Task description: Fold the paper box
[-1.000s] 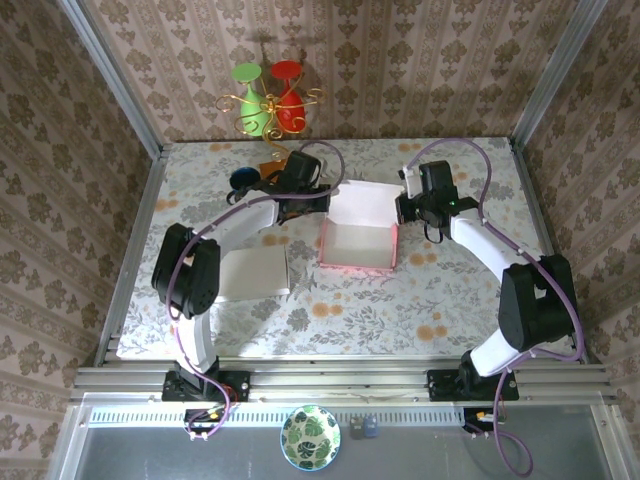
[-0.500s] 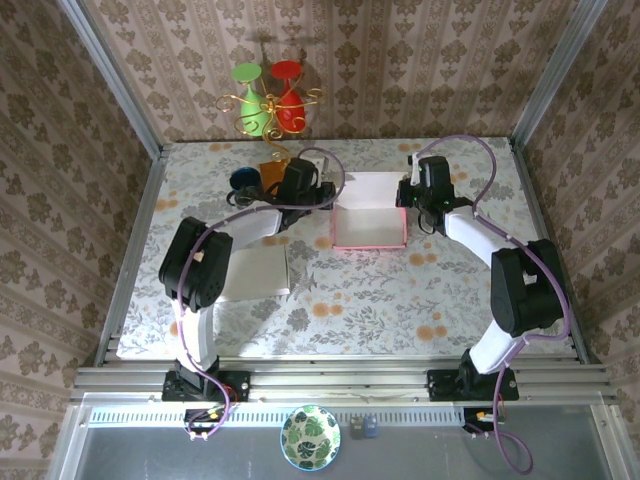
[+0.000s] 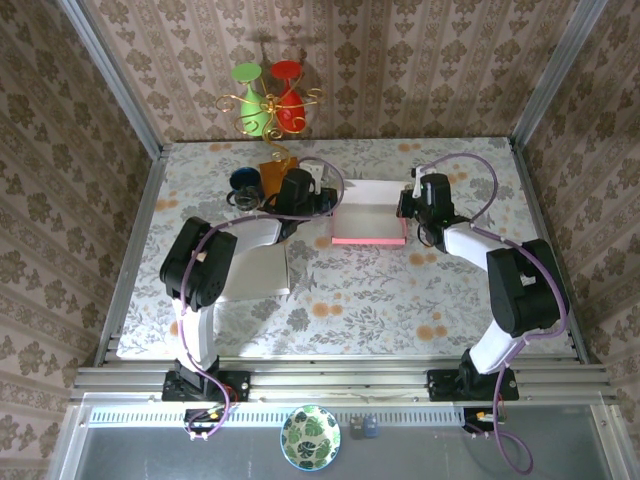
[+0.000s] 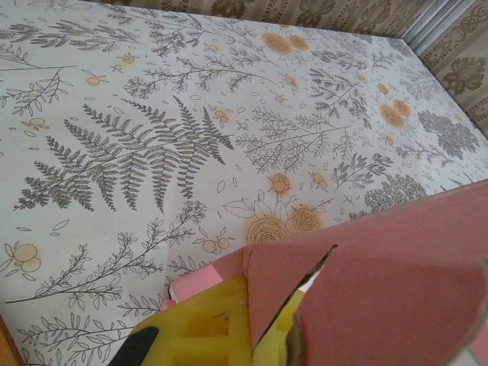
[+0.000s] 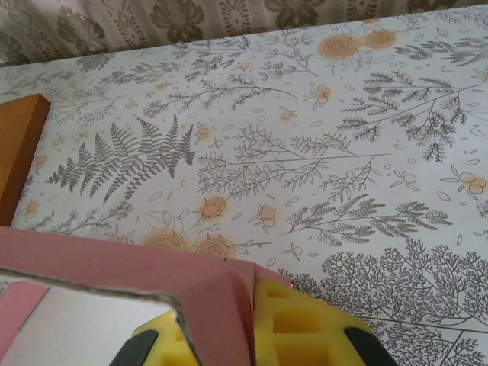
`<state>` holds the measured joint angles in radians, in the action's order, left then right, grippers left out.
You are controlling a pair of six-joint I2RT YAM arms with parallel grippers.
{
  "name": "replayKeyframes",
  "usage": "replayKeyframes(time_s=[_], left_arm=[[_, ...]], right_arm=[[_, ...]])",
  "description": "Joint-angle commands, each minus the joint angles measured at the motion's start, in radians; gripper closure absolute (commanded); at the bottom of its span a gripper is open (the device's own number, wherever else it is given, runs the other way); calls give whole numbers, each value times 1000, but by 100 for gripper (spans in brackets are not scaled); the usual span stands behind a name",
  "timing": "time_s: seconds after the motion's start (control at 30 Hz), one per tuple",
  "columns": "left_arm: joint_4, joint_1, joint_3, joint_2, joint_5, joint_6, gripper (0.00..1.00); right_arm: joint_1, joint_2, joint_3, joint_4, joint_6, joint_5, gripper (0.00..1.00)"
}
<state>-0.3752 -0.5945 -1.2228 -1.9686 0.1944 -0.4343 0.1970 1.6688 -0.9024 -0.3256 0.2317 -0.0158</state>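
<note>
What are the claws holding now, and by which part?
Both grip the pink paper box: left claw its left wall, right claw its right wall.

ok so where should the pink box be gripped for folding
Pinch the thin upright end walls of the pink paper box, one from each side: left gripper at its left end, right gripper at its right. The card edges are thin enough to sit between the fingers.

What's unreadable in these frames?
Top external: paper box creases too small; left pincer and right pincer tips hidden under their wrists.
Right wrist: second finger partly hidden behind the box wall.
Left wrist: box cut off by bottom and right edges.
</note>
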Motion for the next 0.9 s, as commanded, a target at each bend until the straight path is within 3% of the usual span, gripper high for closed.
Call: replayKeyframes(time_s=[0.0, 0.17, 0.37, 0.63, 0.87], left_arm=[[-104, -27, 27, -16, 94, -23, 100], [-115, -29, 67, -11, 102, -24, 100], [-108, -40, 115, 10, 65, -14, 100], [-47, -88, 138, 42, -98, 31, 100], [-34, -134, 162, 65, -252, 39, 100]], right_arm=[[16, -14, 54, -39, 2, 50, 100], [16, -8, 83, -41, 18, 51, 100], [15, -22, -5, 141, 48, 49, 100], [16, -121, -68, 410, 241, 82, 61], [18, -269, -47, 609, 535, 98, 51]])
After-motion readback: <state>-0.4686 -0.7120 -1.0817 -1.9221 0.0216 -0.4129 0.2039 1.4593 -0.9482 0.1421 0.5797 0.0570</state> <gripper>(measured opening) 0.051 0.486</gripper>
